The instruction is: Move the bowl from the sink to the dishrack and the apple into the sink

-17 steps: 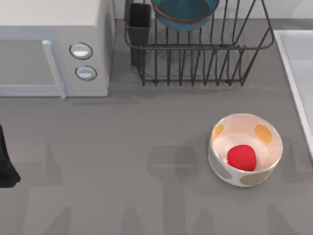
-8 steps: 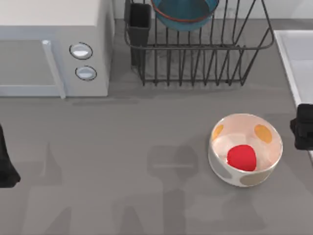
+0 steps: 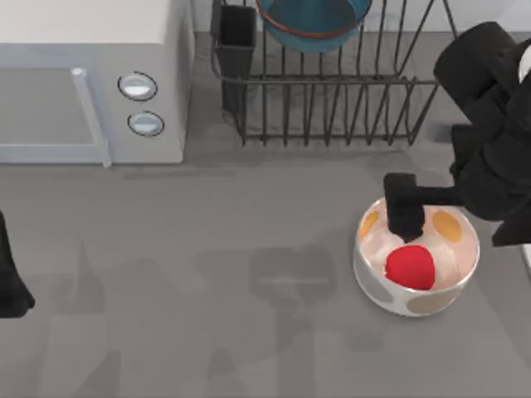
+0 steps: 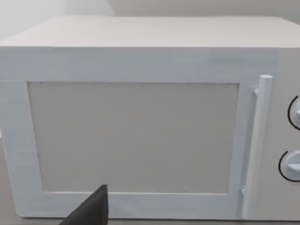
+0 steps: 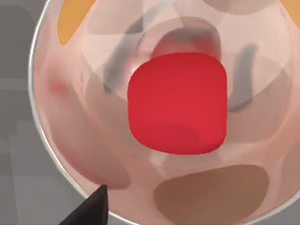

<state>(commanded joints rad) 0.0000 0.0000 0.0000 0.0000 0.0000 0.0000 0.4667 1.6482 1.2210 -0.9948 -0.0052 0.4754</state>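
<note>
While top view gave whole layout, right gripper hung over spotted bowl, above apple; claw opening: cannot tell. Right wrist view gave close look: apple smooth, glossy red, blocky-round, inside glazed cream bowl. Blue-teal bowl sat in black wire dishrack. Left wrist view faced boxy white microwave. Left arm parked at table's left edge.

A kitchen, in rendered simulation. A white microwave with two dials stands at the grey counter's back left corner. Beside it along the back edge is a black wire dishrack holding a bowl. The sink's pale rim shows at the right edge.
</note>
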